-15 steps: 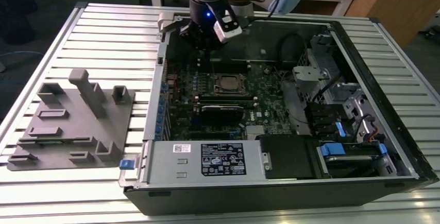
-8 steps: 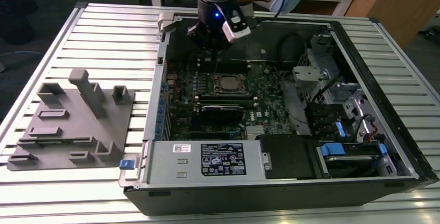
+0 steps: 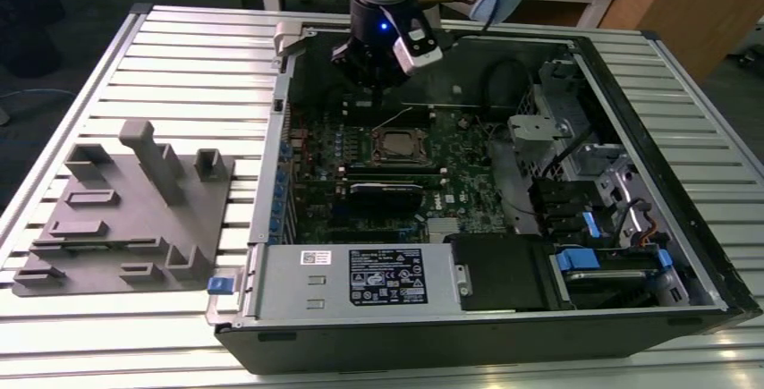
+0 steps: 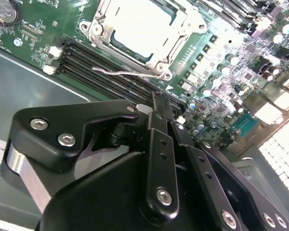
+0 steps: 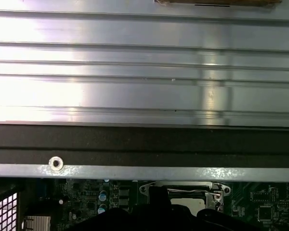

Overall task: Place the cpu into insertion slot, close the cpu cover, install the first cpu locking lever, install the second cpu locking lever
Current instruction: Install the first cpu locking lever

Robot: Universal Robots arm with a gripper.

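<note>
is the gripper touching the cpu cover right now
Apart. In the second wrist view, black memory slots and green board show between the gripper and the cpu cover.

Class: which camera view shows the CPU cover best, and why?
The second wrist view: the thin square silvery metal cpu cover appears close, its frame clear. The exterior view shows it tiny; the first wrist view, just an edge.

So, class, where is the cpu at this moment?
In the second wrist view the cpu lies in the insertion slot, framed by the cpu cover, on the green board just ahead of the gripper.
</note>
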